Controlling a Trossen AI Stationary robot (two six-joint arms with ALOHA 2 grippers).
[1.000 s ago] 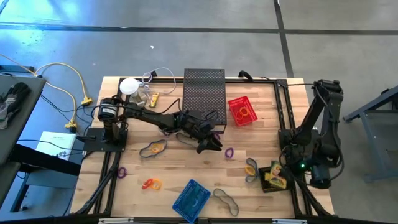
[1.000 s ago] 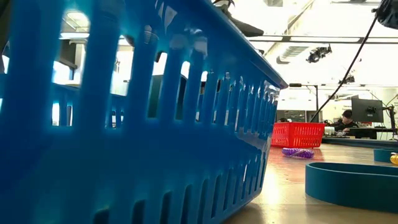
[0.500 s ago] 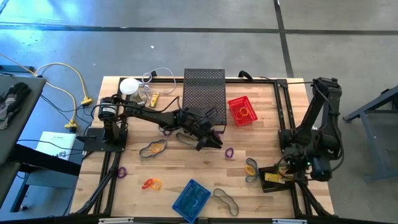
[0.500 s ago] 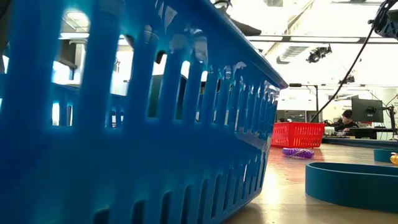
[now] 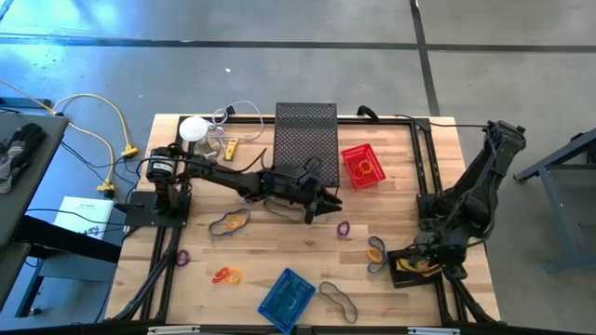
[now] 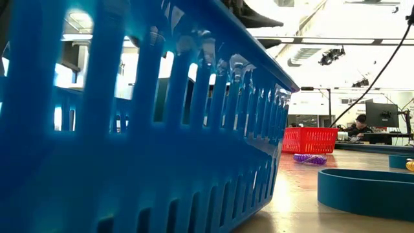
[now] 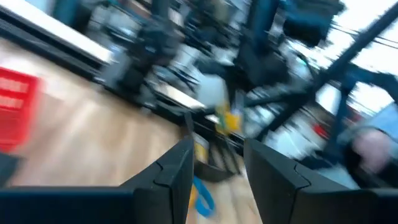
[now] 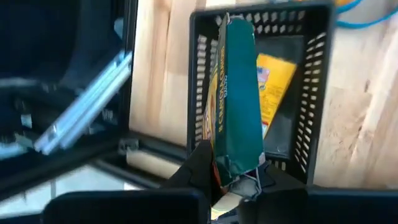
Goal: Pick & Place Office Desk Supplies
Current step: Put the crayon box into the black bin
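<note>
You see a grey concrete floor around the wooden table, crossed by dark seam lines. At its left stands a dark side table with yellow cables trailing beside it. Across the table you look into a bright room with ceiling lights, where a person sits at a monitor.

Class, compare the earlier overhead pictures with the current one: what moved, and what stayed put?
The right arm turned the right gripper, shut on a green and yellow packet, over the black basket. The left gripper shifted slightly right near the purple band. Red basket, blue basket and loose bands stayed.
</note>
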